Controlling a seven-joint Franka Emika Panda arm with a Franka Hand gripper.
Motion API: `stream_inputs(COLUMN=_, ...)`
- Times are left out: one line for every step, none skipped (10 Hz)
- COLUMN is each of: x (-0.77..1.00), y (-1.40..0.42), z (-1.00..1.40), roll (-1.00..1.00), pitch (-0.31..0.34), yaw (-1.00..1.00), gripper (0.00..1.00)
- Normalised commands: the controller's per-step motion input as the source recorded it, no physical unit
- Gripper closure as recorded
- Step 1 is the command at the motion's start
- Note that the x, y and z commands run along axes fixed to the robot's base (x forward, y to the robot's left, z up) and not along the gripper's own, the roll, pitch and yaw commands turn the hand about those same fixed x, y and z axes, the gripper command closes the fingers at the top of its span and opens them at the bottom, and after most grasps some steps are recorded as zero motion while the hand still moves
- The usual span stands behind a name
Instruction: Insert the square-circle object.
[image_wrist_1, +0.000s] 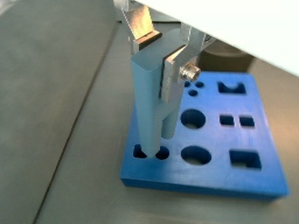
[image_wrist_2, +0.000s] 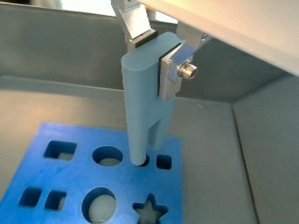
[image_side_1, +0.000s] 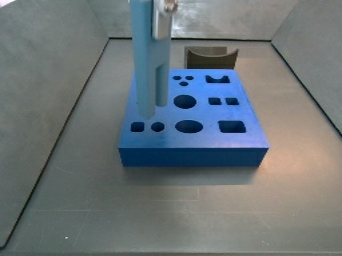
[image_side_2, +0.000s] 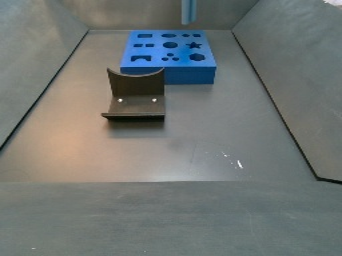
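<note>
Gripper (image_wrist_1: 163, 54) pinching the upper end of the square-circle object (image_wrist_1: 149, 105), silver fingers (image_wrist_2: 172, 63) pressed against its sides. Bar held upright over the dark-blue block (image_side_1: 194, 130), prongs still above the small holes near one corner. Fixture (image_side_2: 134, 96) well apart on the floor.
</note>
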Motion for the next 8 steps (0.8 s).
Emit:
stream_inputs(x=0.00, y=0.00, z=-0.33, roll=0.00, pitch=0.000, yaw=-1.00, gripper=1.00)
stream_inputs(x=0.00, y=0.00, z=-0.26, roll=0.00, pitch=0.000, yaw=-1.00, gripper=1.00)
stream_inputs(x=0.03, y=0.01, z=0.00, roll=0.00, pitch=0.000, yaw=-1.00, gripper=1.00)
stream_inputs(x=0.10, y=0.07, z=0.00, roll=0.00, pitch=0.000, yaw=-0.93, gripper=1.00)
stream_inputs(x=0.09, y=0.08, z=0.00, roll=0.00, pitch=0.000, yaw=-0.93, gripper=1.00)
stream_inputs(x=0.00, y=0.01, z=0.00, roll=0.00, pitch=0.000, yaw=-0.99, gripper=1.00)
stream_inputs(x=0.00, y=0.00, z=-0.02, roll=0.00, pitch=0.000, yaw=-1.00, gripper=1.00)
stream_inputs(x=0.00, y=0.00, z=-0.19, roll=0.01, pitch=0.000, yaw=-1.00, gripper=1.00)
